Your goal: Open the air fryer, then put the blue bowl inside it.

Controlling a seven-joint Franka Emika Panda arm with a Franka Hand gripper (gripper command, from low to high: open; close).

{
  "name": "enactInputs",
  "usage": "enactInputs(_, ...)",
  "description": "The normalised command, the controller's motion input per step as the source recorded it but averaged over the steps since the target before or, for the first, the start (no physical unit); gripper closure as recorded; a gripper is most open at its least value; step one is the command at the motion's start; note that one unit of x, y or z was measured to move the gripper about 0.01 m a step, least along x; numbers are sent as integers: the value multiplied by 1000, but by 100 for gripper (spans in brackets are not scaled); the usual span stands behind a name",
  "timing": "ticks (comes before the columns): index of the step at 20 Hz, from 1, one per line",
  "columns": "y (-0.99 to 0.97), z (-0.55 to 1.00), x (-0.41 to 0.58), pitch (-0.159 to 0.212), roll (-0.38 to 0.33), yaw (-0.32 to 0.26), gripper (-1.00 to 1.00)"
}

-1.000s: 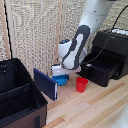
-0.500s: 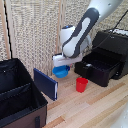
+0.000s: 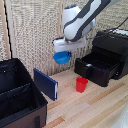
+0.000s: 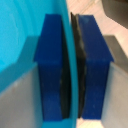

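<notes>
My gripper (image 3: 63, 50) hangs from the white arm in the middle of the exterior view and is shut on the blue bowl (image 3: 62, 57), held well above the wooden table. The wrist view shows the two blue fingers (image 4: 52, 70) pinched on the bowl's thin rim (image 4: 72, 75), with the bowl's light blue wall (image 4: 20, 45) filling one side. The black air fryer (image 3: 112, 47) stands at the exterior view's right with its drawer (image 3: 97, 67) pulled out and open toward the bowl. The handle is not distinguishable.
A red cup (image 3: 81, 84) stands on the table below and to the right of the bowl. A flat dark blue panel (image 3: 45, 83) leans beside a large black soft-walled bin (image 3: 17, 97) at the exterior view's left. A woven screen (image 3: 35, 35) is behind.
The gripper has lifted the blue bowl from table level up into the air and carried it slightly toward the exterior view's right, closer to the open drawer.
</notes>
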Motion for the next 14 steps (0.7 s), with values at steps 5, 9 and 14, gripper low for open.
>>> enactInputs(5, -346, 631, 211, 16, -2, -271, 100)
enactInputs(9, -369, 318, 165, -37, 0, -280, 100)
enactInputs(14, -191, 82, 65, -112, 0, -352, 100)
